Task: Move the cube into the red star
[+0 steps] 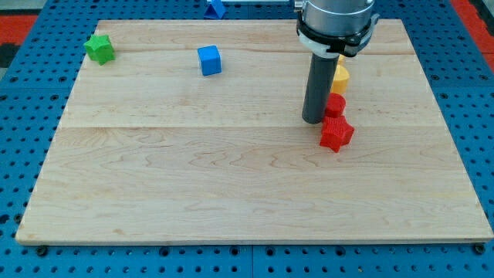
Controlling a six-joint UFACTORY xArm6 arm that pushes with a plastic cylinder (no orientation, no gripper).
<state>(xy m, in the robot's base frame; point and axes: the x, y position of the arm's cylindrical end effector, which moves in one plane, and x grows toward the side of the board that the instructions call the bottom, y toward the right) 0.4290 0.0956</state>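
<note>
A blue cube (209, 60) sits on the wooden board (193, 177) at the upper middle-left. A red star (336, 133) lies right of centre. A smaller red block (335, 105), shape unclear, touches it just above. A yellow block (340, 76) sits above that, partly hidden by the arm. My tip (312, 121) rests on the board just left of the small red block and up-left of the red star. It is far to the right of the blue cube.
A green star (99, 49) sits near the board's top left corner. A blue block (215, 8) lies off the board at the view's top edge. The board rests on a blue perforated table (31, 123).
</note>
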